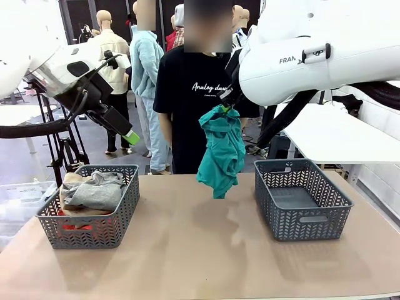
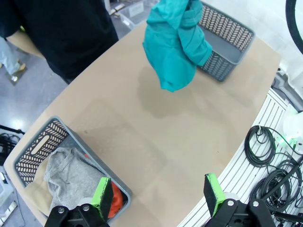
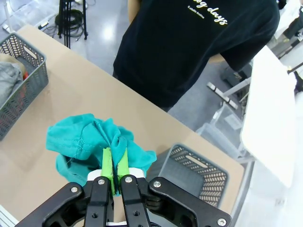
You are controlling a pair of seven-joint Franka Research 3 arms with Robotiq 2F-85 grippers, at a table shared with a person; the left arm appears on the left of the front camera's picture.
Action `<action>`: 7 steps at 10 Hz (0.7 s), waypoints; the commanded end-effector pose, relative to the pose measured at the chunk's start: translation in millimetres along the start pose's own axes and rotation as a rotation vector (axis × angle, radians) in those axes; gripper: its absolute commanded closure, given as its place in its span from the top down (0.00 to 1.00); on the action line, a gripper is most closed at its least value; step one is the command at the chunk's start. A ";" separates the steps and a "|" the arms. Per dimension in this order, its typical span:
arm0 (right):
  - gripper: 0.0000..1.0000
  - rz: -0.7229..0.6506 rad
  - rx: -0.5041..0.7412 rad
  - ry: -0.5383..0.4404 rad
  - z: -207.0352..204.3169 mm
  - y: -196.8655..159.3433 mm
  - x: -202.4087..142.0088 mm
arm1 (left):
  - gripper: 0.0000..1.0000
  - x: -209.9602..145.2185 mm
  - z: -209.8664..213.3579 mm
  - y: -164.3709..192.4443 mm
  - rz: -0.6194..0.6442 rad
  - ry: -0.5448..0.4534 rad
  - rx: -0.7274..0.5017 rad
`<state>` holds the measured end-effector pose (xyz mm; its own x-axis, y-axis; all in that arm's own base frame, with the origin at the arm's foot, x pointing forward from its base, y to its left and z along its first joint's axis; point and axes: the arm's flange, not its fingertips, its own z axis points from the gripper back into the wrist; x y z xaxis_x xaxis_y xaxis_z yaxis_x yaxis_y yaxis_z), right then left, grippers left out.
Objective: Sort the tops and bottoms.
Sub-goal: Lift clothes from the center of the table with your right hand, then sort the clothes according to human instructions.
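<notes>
Front view shows the right end effector [image 1: 230,107] pinching the soft teal cloth T-shirt [image 1: 220,153] above the bench [image 1: 200,250]; its thin fold could slip free.

"Analog days" on black T-shirt [image 1: 187,94]; "FRAN" on right arm [image 1: 325,56].

I can't see the red-orange cloth garment [image 1: 78,226] properly: it lies buried under the grey cloth top [image 1: 94,190] in the grey plastic lattice basket [image 1: 119,219]. The teal cloth T-shirt [image 2: 175,42] is cut off by the left wrist picture's top edge. The print on the person's black T-shirt [image 3: 208,12] is cropped.
</notes>
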<state>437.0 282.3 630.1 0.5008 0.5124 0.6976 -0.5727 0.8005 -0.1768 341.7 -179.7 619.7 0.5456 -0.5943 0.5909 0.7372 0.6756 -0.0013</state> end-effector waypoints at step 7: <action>0.00 -0.008 -0.010 0.009 3.1 -0.9 1.8 | 1.00 -0.8 0.7 0.7 0.007 -0.002 -0.001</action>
<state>437.0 282.3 630.1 0.5008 0.5124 0.6976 -0.5727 0.8005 -0.1768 341.7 -179.7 619.7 0.5456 -0.5943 0.5909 0.7372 0.6756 -0.0013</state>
